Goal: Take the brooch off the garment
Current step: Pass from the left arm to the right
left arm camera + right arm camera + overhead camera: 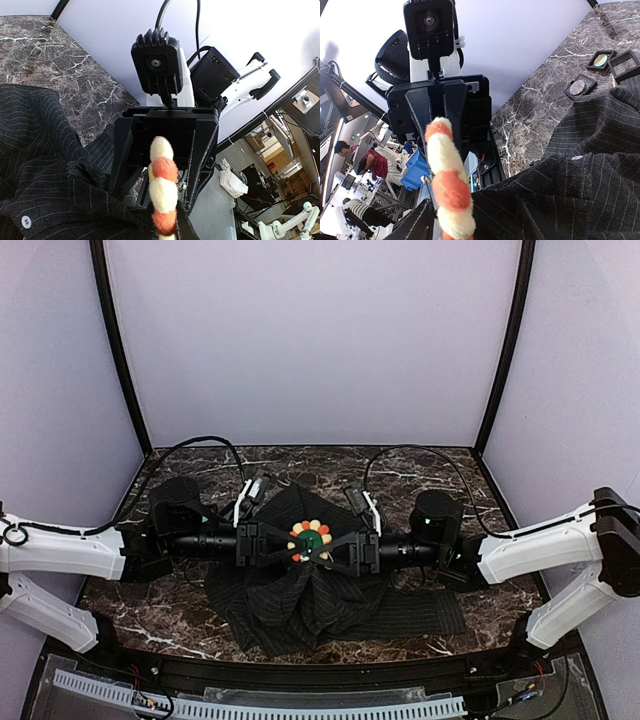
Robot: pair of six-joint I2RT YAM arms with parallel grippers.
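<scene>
The brooch [310, 537], a round flower with a green centre and orange, red and white beads, sits on the bunched dark pinstriped garment [300, 605] at mid-table. Both arms meet at it. My left gripper [298, 543] comes in from the left. In the left wrist view its jaws [167, 227] stand close together on the lower edge of the brooch [162, 185], seen edge-on. My right gripper [330, 548] comes in from the right. In the right wrist view its fingers [415, 220] are spread wide, with the brooch [447, 185] and a fold of garment [560, 190] between them.
Three small square black boxes [577, 86] lie on the marble table [440, 475] beyond the garment. A white button [26, 221] shows on the cloth. Black frame posts and white walls close the back and sides.
</scene>
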